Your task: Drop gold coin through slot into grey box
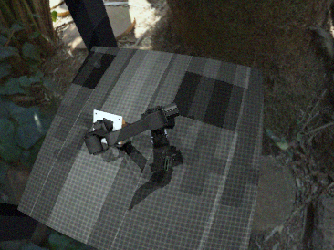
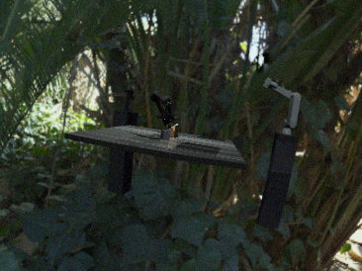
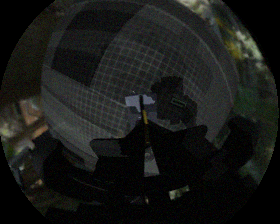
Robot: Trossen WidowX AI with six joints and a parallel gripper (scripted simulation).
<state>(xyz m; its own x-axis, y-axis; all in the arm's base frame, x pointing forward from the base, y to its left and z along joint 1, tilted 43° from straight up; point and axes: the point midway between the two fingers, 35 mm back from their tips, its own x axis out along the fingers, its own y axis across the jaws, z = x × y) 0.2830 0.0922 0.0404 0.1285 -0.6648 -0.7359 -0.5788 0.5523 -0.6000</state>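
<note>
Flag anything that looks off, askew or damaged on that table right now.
Nothing stands out. The gripper is shut on the gold coin, held edge-on and upright above the light grey box. No damage shows on the box. The dark-green holder can just be made out in the dim wrist view.

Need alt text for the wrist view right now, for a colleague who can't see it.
Fisheye view, dim: the gripper is shut on the thin gold coin, seen edge-on as a narrow yellow line. Just beyond it lies the pale grey box, on the checked table.
</note>
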